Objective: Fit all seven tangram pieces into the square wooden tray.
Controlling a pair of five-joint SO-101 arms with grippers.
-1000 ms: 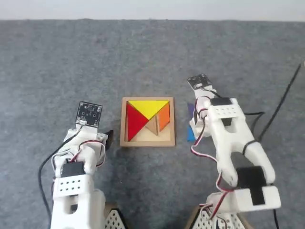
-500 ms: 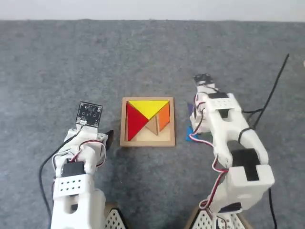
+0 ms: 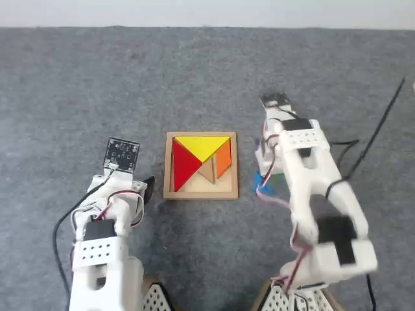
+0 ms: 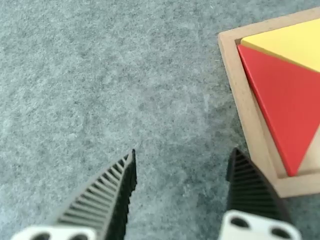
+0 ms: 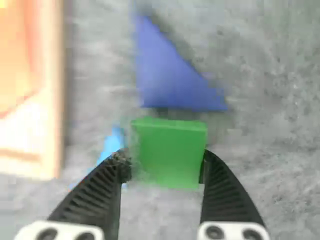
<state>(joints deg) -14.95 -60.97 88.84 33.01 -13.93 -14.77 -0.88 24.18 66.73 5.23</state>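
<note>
A green square point(image 5: 169, 150) sits between the right gripper's point(image 5: 162, 162) black ribbed fingers point(image 5: 97, 200). Past their tips is a dark blue triangle point(image 5: 167, 80), and beside one a light blue piece point(image 5: 111, 142). The carpet point(image 5: 270, 75) is grey.

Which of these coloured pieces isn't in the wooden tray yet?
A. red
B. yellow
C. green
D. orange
C: the green square lies outside the tray, right at the right tool.
</note>
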